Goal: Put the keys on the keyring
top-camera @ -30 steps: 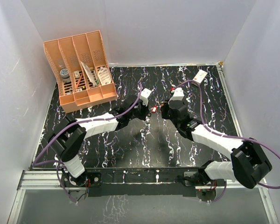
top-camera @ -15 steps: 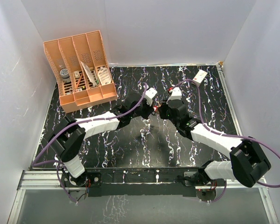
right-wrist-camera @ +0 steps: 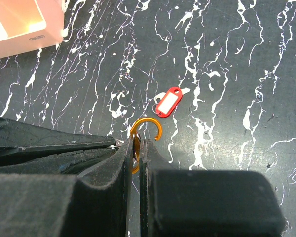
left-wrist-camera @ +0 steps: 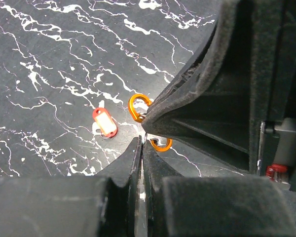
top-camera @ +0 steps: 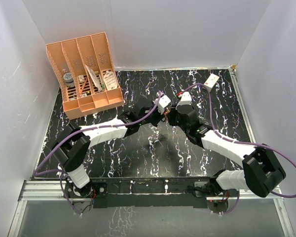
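My right gripper (right-wrist-camera: 137,143) is shut on the gold keyring (right-wrist-camera: 147,120), whose open hook sticks out past the fingertips well above the table. My left gripper (left-wrist-camera: 142,140) is shut, with only a thin silvery sliver (left-wrist-camera: 145,135) showing at its tips; this looks like the plain silvery key. It touches the keyring (left-wrist-camera: 131,108) beside the right gripper's finger (left-wrist-camera: 207,98). The red-headed key (right-wrist-camera: 168,102) lies flat on the table, apart from both grippers; it also shows in the left wrist view (left-wrist-camera: 104,122). In the top view, the left gripper (top-camera: 163,111) and right gripper (top-camera: 171,114) meet tip to tip at mid-table.
A peach desk organizer (top-camera: 86,74) with several items stands at the back left. A white rectangular box with a red mark (top-camera: 211,80) lies at the back right. White walls enclose the black marbled table (top-camera: 138,158).
My left gripper has moved right and slightly back until its tips meet the right gripper's. The right gripper has shifted a little left toward it.
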Tool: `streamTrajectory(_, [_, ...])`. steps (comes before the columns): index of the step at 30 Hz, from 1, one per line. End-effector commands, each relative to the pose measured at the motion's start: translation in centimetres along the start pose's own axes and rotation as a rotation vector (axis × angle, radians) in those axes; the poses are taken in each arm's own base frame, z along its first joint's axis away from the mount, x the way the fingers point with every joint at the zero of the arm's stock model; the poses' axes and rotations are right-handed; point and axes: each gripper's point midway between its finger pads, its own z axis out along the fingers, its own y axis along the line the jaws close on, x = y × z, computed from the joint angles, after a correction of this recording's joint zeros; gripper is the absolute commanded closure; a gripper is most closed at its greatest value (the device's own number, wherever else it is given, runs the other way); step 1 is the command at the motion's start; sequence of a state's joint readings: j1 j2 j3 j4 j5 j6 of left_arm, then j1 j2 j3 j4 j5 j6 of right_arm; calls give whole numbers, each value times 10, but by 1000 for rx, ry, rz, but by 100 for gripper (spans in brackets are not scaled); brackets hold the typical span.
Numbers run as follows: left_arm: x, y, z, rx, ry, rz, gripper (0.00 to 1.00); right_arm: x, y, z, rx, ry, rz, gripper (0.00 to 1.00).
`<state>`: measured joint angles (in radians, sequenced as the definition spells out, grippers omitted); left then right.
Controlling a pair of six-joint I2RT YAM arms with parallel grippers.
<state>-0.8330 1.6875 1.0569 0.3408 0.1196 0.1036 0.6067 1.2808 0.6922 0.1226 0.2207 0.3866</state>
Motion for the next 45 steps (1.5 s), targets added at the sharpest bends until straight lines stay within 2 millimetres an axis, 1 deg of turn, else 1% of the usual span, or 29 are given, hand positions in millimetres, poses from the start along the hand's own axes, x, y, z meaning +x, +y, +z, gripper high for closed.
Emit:
streamTrajectory(1, [-28, -5, -2, 26, -62, 59, 100, -30, 13, 1, -31, -73, 7, 100])
streamTrajectory(12, [-23, -9, -5, 47, -57, 102, 100, -32, 11, -1, -19, -82, 4, 100])
streamTrajectory(33, [-11, -9, -6, 50, -32, 141, 100, -35, 9, -2, -10, -94, 5, 100])
streamTrajectory(45, [-10, -14, -9, 68, -44, 156, 100, -36, 8, -3, -8, -103, 11, 100])
